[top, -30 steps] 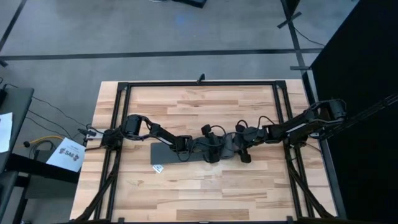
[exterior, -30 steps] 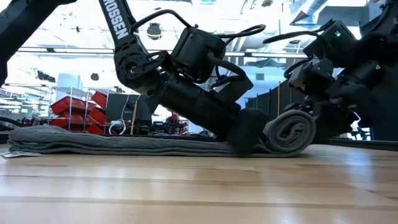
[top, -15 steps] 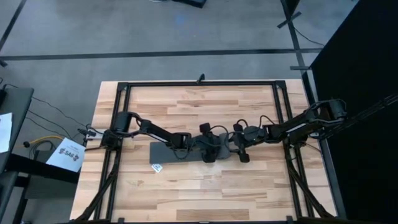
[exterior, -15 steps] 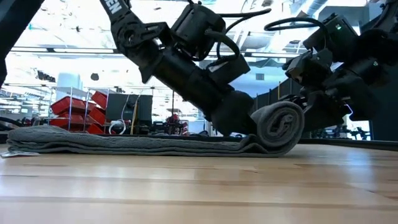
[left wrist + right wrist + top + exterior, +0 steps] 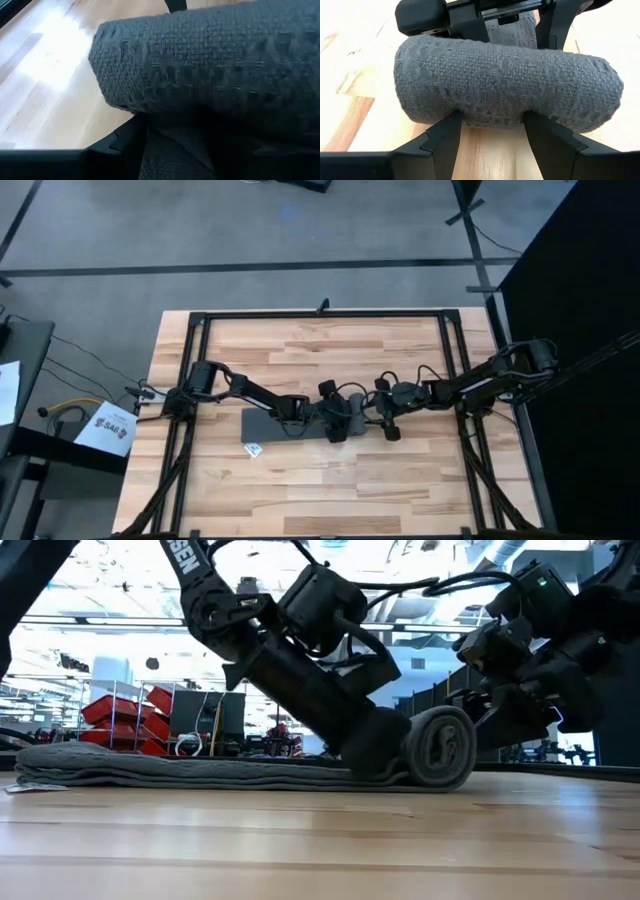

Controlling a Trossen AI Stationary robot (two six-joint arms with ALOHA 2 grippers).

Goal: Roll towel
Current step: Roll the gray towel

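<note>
The dark grey towel (image 5: 290,423) lies lengthwise across the middle of the table. Its right end is wound into a roll (image 5: 440,748) and its flat part (image 5: 150,768) stretches toward the table's left. A white label (image 5: 254,448) sits at the near left corner. My left gripper (image 5: 175,142) is open and slants down against the roll's left side, above the flat cloth. My right gripper (image 5: 491,120) is open and meets the roll from the table's right. My left gripper has its spread fingers (image 5: 117,145) against the lower left side of the roll (image 5: 200,75), slanting down from the table's left, over the flat layer. My right gripper sets its two spread fingers (image 5: 442,137) low against the roll's right side (image 5: 505,80), coming nearly level from the table's right, across the roll's length. The roll rests on the table and on the flat cloth.
Bare wooden tabletop (image 5: 330,490) lies near and far of the towel. A black frame (image 5: 320,314) runs round the table's edges.
The roll has turned over toward the table's left, taking up more of the flat cloth, while the left end has stayed put. My right gripper has followed behind it toward the left. My left gripper has drawn back to the left and up a little, staying against the roll.
</note>
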